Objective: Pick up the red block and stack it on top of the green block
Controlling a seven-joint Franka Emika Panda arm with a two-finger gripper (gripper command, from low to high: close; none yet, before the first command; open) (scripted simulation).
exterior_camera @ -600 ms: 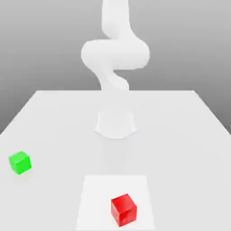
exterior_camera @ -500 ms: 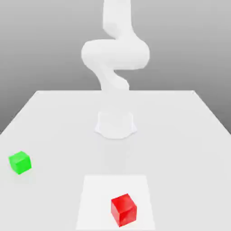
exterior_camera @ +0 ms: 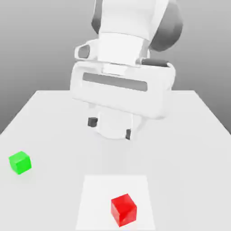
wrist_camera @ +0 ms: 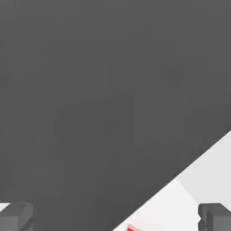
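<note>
Exterior view, nearest: the red block (exterior_camera: 123,210) sits on a paler square patch (exterior_camera: 94,203) of the table (exterior_camera: 189,149).
Further back: the green block (exterior_camera: 20,162) rests well apart, toward this view's left.
Beyond: the gripper (exterior_camera: 110,128) hangs high, fingers spread, empty.
Risk: it is not over the red block; a straight descent would likely miss or nudge it.

I see a big white table (exterior_camera: 189,149) with a flat top. On it, near the front edge, I see a brighter white square patch (exterior_camera: 97,198). Behind the table I see only a plain grey wall (exterior_camera: 36,45), darker at the bottom.
</note>
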